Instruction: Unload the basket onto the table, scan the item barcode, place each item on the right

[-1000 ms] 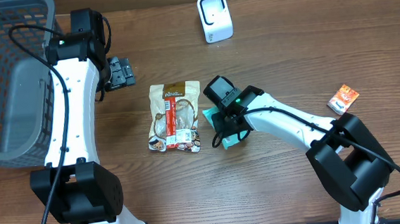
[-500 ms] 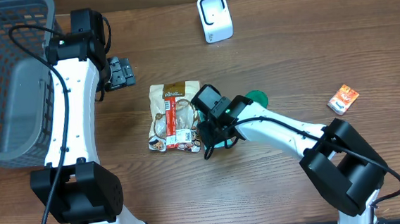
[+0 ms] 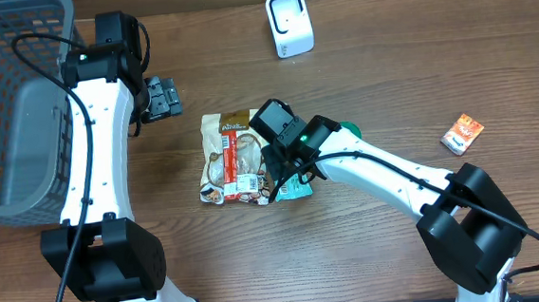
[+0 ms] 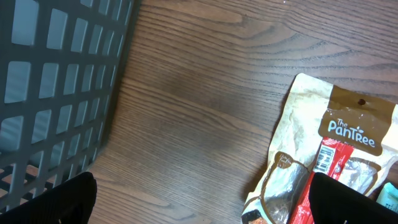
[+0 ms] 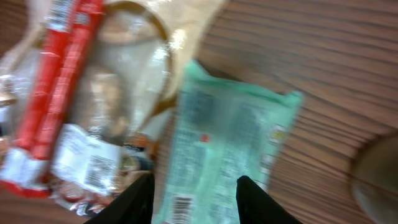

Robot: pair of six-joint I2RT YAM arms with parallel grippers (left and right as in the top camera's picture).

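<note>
Above the green packet (image 5: pixel 230 130) with the right end effector (image 5: pixel 196 190), left end effector (image 4: pixel 199 202) open, scanner (image 3: pixel 289 23) at top not reached yet.

A gray basket (image 3: pixel 15 54) sits at the left edge of the brown wood table (image 3: pixel 388 76). A little orange packet (image 3: pixel 462 133) lies alone on the right. A green round thing (image 3: pixel 350 127), maybe a lid, peeks out mid-table.
</note>
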